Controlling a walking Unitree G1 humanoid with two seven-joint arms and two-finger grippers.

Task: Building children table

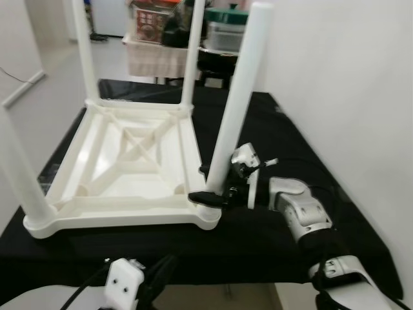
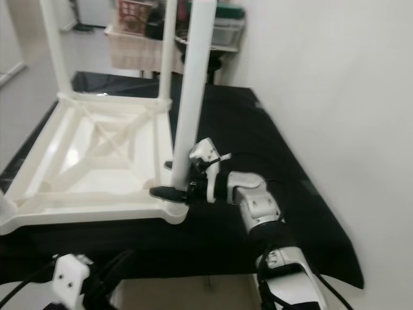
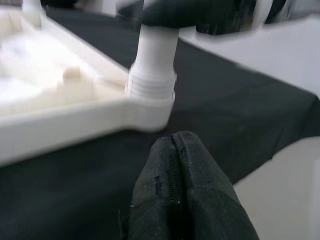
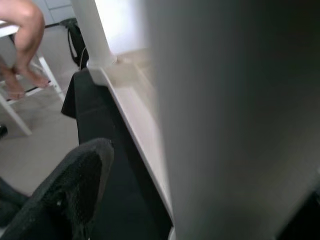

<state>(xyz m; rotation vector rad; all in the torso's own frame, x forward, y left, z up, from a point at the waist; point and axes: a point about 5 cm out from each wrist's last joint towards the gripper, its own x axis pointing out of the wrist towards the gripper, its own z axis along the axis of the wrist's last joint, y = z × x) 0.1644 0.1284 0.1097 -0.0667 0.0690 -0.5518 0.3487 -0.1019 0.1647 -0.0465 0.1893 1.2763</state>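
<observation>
The white children table (image 1: 122, 161) lies upside down on a table covered with black cloth (image 1: 271, 129), its legs pointing up. The right gripper (image 1: 208, 184) is at the corner nearest to the robot's right side, and its jaws are open around the lower part of the white leg (image 1: 240, 90) that stands in that corner socket. One black finger (image 1: 205, 197) lies just above the socket, the other behind the leg. In the right wrist view a person's bare feet (image 4: 20, 40) are seen far beyond the jaws, by a white chair. The left gripper (image 3: 182, 190) hangs low before the table edge with its jaws pressed together, holding nothing; the same corner stands ahead of them.
</observation>
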